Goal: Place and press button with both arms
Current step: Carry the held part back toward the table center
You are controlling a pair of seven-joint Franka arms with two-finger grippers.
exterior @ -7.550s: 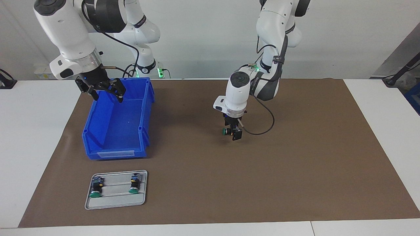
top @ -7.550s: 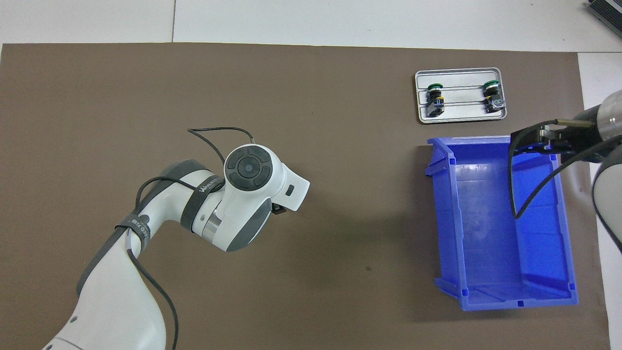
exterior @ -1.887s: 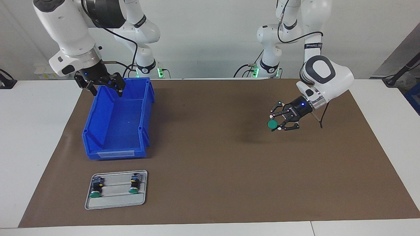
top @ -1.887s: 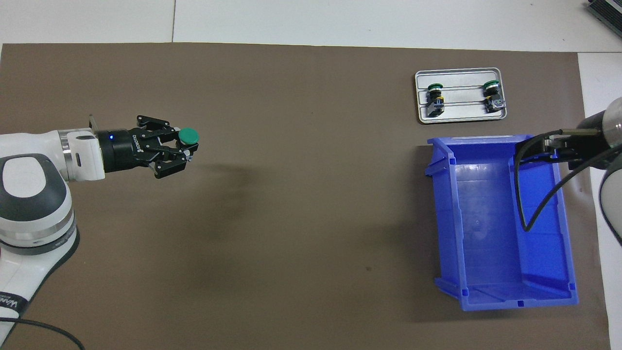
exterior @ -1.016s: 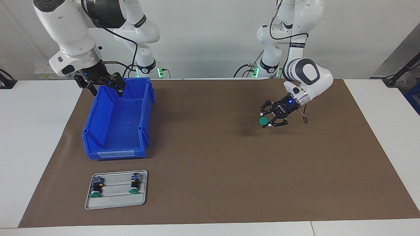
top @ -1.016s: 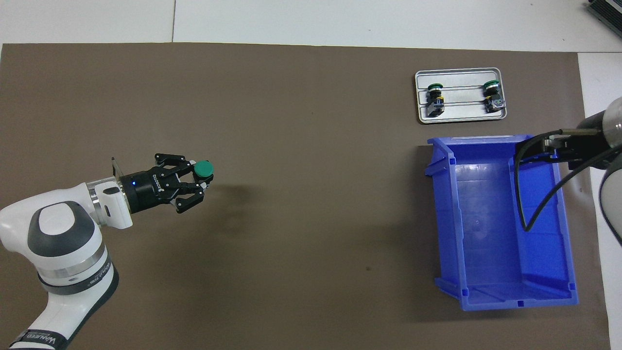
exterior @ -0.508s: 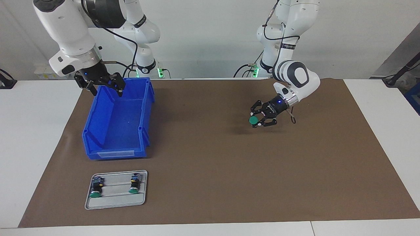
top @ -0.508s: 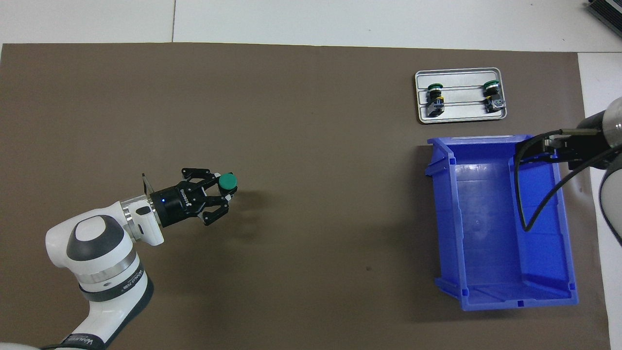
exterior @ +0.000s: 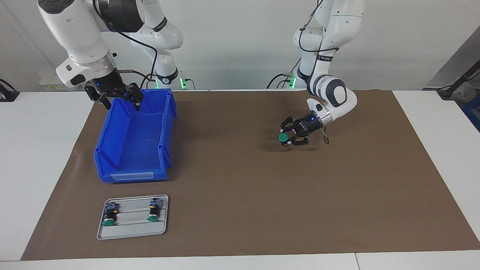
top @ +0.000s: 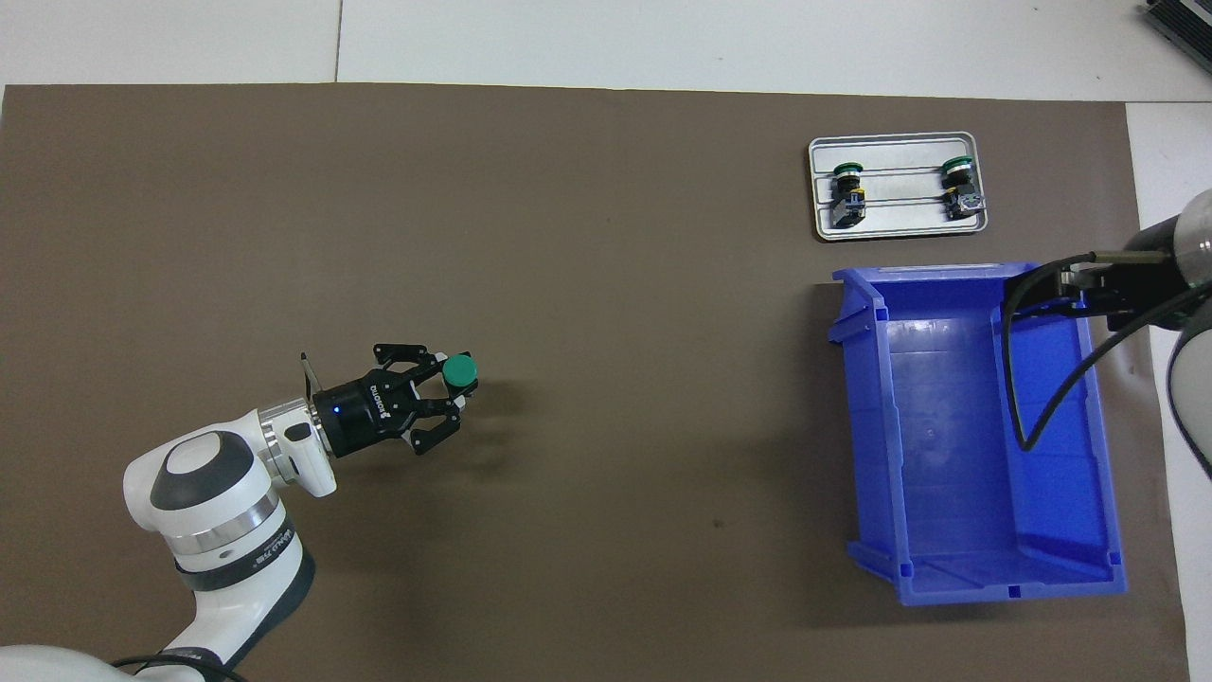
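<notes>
My left gripper (exterior: 287, 138) (top: 453, 393) is shut on a green-capped button (exterior: 282, 138) (top: 461, 370) and carries it low over the brown mat, cap up, near the table's middle toward the left arm's end. Its body is hidden between the fingers. Over the blue bin's (exterior: 123, 165) (top: 985, 580) rim, at the end farthest from the robots, my right gripper (exterior: 119, 102) (top: 1065, 284) hangs open with nothing between its fingers. Two more green-capped buttons (exterior: 108, 216) (exterior: 153, 211) lie on a grey tray (exterior: 131, 231) (top: 900, 227).
The brown mat (exterior: 243, 195) covers most of the white table. The grey tray lies just farther from the robots than the blue bin, at the right arm's end. A black cable (top: 1018, 379) loops from the right wrist over the bin.
The left arm has swung the held button toward the table's middle and higher over the mat. The right arm has stayed still over the bin.
</notes>
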